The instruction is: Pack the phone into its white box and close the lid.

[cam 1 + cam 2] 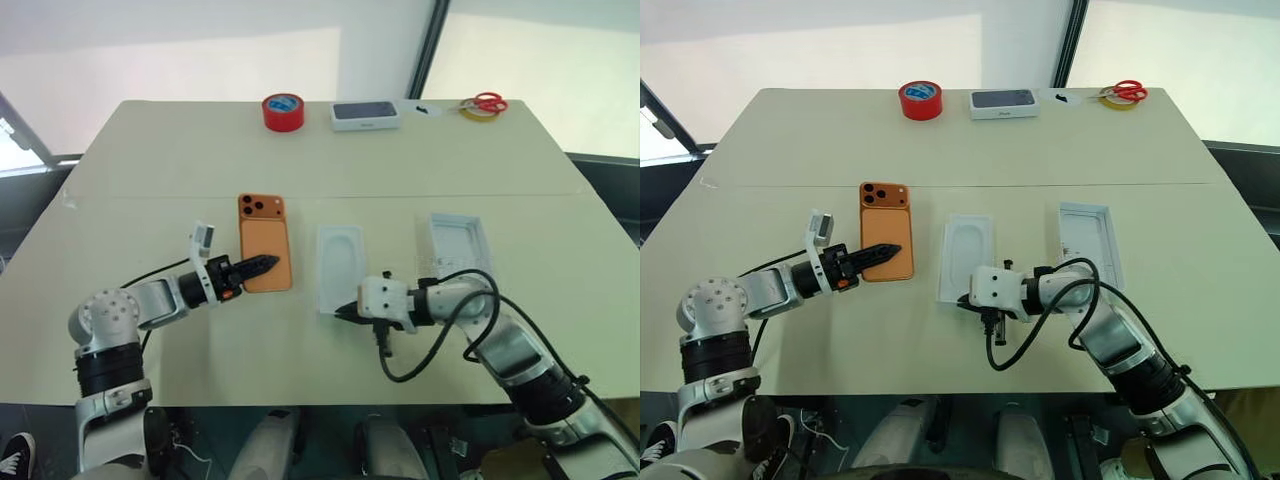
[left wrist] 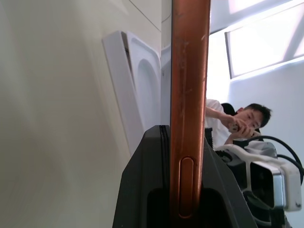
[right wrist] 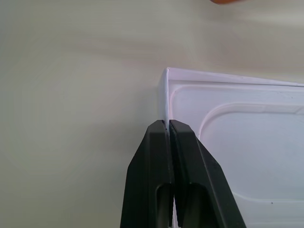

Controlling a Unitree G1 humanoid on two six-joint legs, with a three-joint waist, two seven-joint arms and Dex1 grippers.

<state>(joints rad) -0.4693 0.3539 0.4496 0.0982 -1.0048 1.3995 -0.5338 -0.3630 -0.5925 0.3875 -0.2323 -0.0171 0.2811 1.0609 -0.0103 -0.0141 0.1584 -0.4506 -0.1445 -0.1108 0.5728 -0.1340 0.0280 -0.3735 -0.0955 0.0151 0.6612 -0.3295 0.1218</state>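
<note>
Orange phone (image 1: 265, 252) lying back-up, lenses far end, centre-left of frame; white box (image 1: 338, 268) sitting open beside it, centre; lid (image 1: 459, 243) lying hollow-up, centre-right.

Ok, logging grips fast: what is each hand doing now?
Left hand: closed on the phone.
Right hand: closed on the white box wall.

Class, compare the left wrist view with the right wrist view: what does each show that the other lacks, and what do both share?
Left wrist view: the phone seen edge-on, clamped in the left gripper, with a person beyond. Right wrist view: the right gripper shut on the corner rim of the white insert. Both: that insert and the pale table.
</note>
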